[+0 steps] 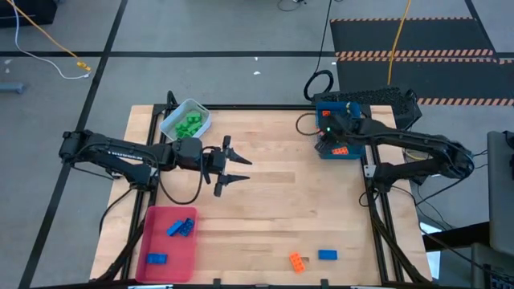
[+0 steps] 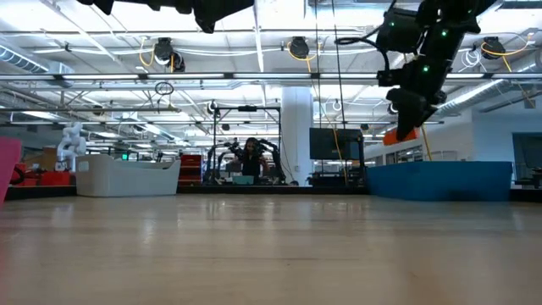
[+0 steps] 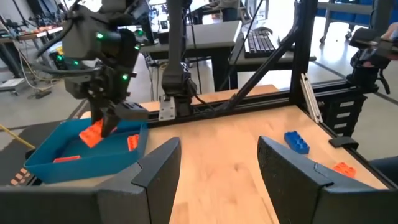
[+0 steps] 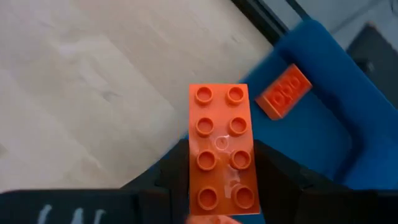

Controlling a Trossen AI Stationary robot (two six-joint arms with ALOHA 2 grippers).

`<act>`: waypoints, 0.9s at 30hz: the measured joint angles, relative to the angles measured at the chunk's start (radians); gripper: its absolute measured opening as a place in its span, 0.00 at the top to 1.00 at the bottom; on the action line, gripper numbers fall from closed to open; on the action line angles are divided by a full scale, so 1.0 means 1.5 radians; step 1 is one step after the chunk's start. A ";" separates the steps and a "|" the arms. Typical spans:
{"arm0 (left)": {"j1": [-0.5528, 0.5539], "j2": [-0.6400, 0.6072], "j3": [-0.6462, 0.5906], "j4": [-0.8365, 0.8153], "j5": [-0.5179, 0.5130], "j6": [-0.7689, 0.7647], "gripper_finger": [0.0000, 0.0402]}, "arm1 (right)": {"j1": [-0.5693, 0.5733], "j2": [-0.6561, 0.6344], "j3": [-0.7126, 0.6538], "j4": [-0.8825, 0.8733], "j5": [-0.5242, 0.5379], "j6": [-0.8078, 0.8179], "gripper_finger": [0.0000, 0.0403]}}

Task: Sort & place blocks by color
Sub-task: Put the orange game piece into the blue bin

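The right gripper (image 3: 102, 127) is pinching an orange brick (image 4: 219, 149) above the blue tray (image 3: 81, 158), presumably to drop it among the orange pieces lying there. The left gripper (image 1: 230, 167) is hovering mid-table with fingers apart, empty; one orange brick (image 1: 298, 261) and one blue brick (image 1: 327, 255) are waiting near the table's front edge.

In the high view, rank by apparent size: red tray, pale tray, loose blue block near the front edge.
1. Red tray, clearly the largest.
2. Pale tray, holding green blocks.
3. Loose blue block, far the smallest.
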State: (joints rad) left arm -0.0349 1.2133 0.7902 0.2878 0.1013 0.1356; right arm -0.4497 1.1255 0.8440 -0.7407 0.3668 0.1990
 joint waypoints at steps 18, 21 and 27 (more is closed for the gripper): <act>0.001 0.000 0.000 -0.024 0.000 -0.010 0.47 | -0.063 -0.002 -0.001 -0.083 0.037 0.102 0.48; 0.001 0.000 0.000 -0.041 0.000 -0.011 0.47 | -0.063 -0.002 -0.001 -0.085 0.036 0.102 0.43; 0.001 0.000 0.000 -0.051 -0.006 -0.011 0.47 | -0.040 -0.003 -0.001 -0.066 -0.012 0.047 0.34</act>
State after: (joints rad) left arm -0.0341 1.2133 0.7902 0.2111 0.0918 0.1188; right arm -0.5094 1.1211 0.8433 -0.8395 0.3483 0.2693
